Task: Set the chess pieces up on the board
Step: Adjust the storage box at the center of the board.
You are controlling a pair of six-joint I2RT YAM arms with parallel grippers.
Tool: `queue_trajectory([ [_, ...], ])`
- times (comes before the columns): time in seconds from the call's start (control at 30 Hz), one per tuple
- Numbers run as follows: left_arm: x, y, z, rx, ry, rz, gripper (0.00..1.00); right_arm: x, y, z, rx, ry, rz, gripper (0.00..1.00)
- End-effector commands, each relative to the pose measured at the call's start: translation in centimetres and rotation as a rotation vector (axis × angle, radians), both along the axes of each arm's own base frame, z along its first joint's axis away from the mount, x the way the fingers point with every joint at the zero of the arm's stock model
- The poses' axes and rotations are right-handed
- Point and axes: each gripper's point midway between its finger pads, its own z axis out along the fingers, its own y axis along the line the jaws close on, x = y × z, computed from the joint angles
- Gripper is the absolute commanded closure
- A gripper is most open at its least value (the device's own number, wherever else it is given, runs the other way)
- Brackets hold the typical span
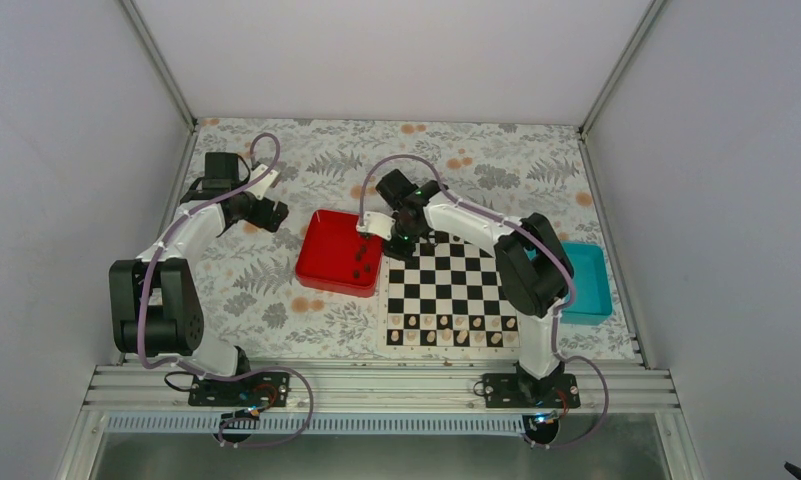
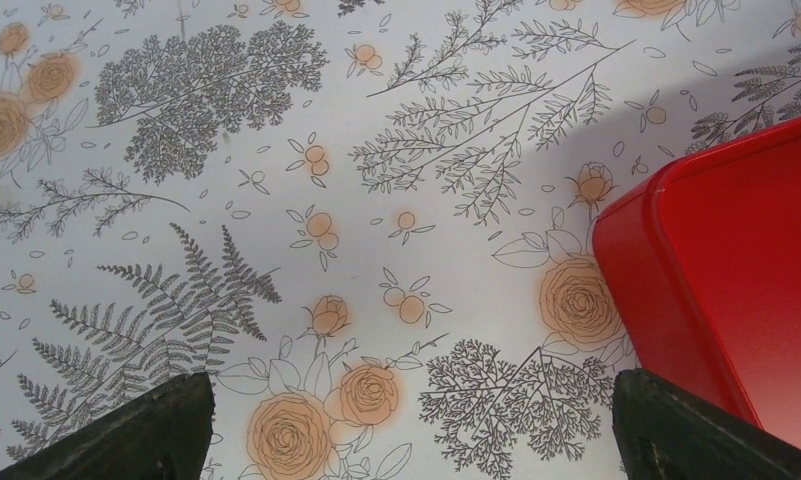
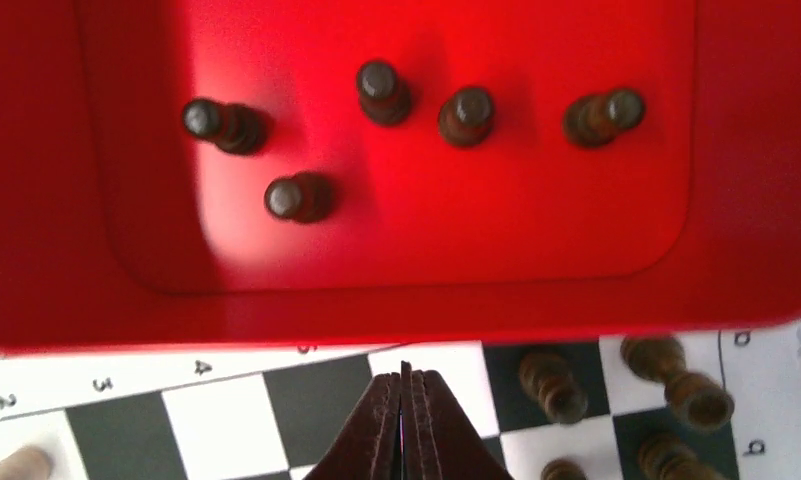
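The right claw [image 3: 406,390], shut and empty, sat nearer the pieces [image 3: 466,115] just ahead in the tray [image 3: 376,320]; the left claw [image 2: 416,425] gaped empty.

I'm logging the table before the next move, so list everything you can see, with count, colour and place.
board: one, black and white squares, in front of the right arm
dark pieces in tray: five, dark brown, inside the red tray
dark pieces on board: several, dark brown, far rows
pale pieces: many, tan, near rows, too small to count
red tray: one, red, left of the board
teal tray: one, teal, right of the board
floral cloth: one, white with orange roses, covering the table
left claw: open, empty, above the cloth beside the red tray
right claw: shut, empty, above the board's left edge
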Motion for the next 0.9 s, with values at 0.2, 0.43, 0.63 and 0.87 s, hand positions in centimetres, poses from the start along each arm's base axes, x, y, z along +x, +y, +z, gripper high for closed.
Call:
queue_trajectory([
  [0.2, 0.8, 0.7, 0.9, 0.022, -0.030, 0.024, 0.02, 1.7, 3.3, -0.8, 0.005, -0.049, 0.020, 0.95],
  [0.43, 0.6, 1.3, 0.2, 0.033, -0.007, 0.019, 0.02, 3.0, 5.9, 0.9, 0.056, -0.093, 0.032, 0.94],
  [0.63, 0.4, 1.9, -1.7, 0.050, 0.027, 0.031, 0.03, 4.5, 8.2, 0.8, 0.064, -0.135, 0.048, 0.93],
  [0.87, 3.1, 5.6, -0.6, 0.062, -0.061, 0.154, 0.03, 5.4, 10.6, 1.2, 0.046, -0.171, 0.076, 0.93],
])
